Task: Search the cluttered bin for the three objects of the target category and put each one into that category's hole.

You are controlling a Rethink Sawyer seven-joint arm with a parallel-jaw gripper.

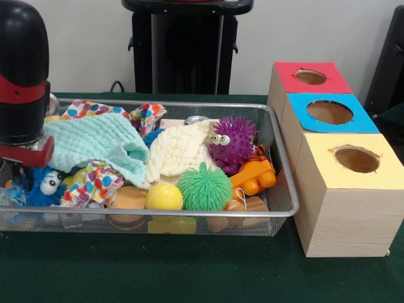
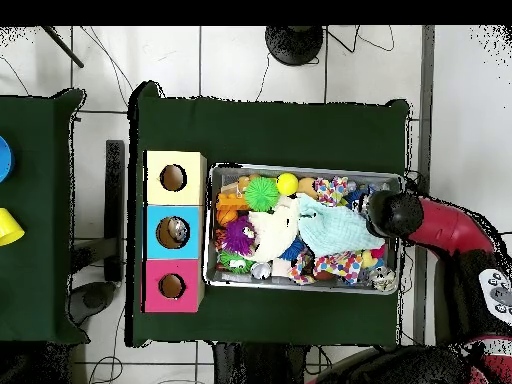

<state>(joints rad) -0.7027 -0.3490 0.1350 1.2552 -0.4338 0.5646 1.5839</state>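
A wire mesh bin (image 1: 189, 213) holds a heap of toys and cloths. My gripper (image 1: 24, 151) hangs at its left end in the front view, over a blue furry toy with eyes (image 1: 44, 186); its tips are hidden. Overhead, the gripper (image 2: 390, 213) sits at the bin's right end (image 2: 400, 230). A mint cloth (image 1: 95, 142), a cream cloth (image 1: 177, 151) and polka-dot cloths (image 1: 95, 180) cover the middle. A purple spiky ball (image 1: 232, 142), green spiky ball (image 1: 204, 187), yellow ball (image 1: 164, 197) and orange toy (image 1: 254, 177) lie at the right.
Three wooden boxes with round holes stand in a row beside the bin: red top (image 1: 334, 82), blue top (image 1: 363, 123), yellow top (image 1: 385, 173). Overhead they are yellow (image 2: 155, 178), blue (image 2: 155, 232), red (image 2: 155, 286). Green cloth covers the table (image 1: 158, 271).
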